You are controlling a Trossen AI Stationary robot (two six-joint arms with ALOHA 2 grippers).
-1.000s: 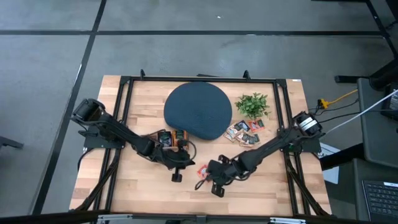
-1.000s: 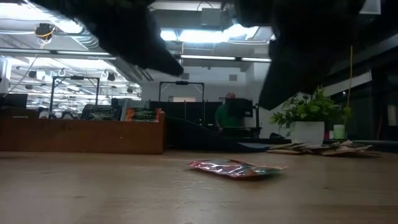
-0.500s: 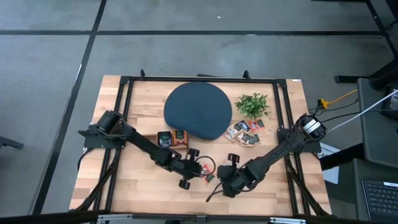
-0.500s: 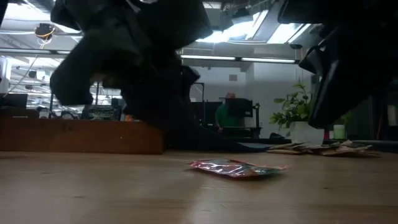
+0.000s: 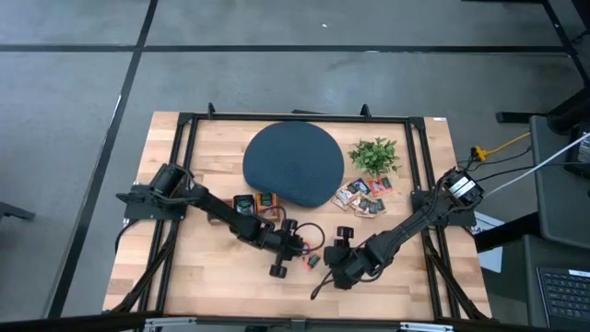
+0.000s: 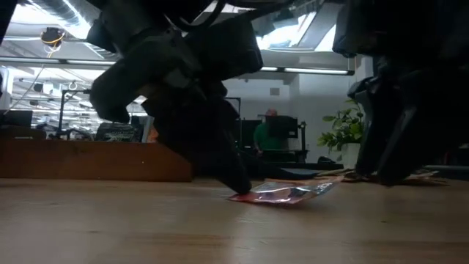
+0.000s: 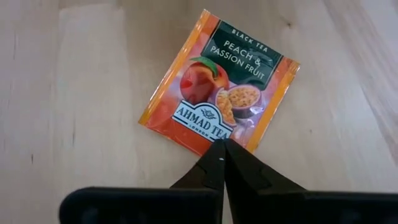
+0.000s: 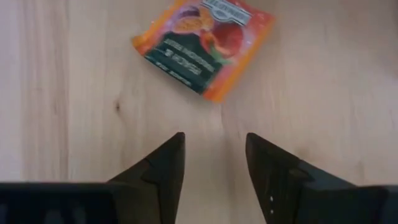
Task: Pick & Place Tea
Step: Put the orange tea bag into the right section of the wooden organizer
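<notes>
Near the front middle of the wooden surface (image 5: 184, 267), one orange tea sachet (image 7: 219, 107) lies flat, and both arms have come in close to it. From above, the sachet (image 5: 311, 261) sits right between the two end effectors, with the left end effector (image 5: 293, 255) on one side and the right end effector (image 5: 339, 261) on the other. The left end effector (image 7: 222, 155) is closed tight, and its pointed tip touches one edge of the sachet, so it looks like it is pressing or poking, not holding (the low view shows the far edge of the sachet (image 6: 289, 192) lifted a little off the wood). The right end effector (image 8: 214, 155) is open, with nothing between its fingers, and the sachet (image 8: 202, 42) lies straight ahead of it, just a short way off, turned at a slant. So my guess is that the right arm is the one ready to grab, by moving straight forward. More sachets (image 5: 362, 195) wait in a pile beside the dark round disc (image 5: 293, 163), and two others (image 5: 254, 203) lie on its other side.
</notes>
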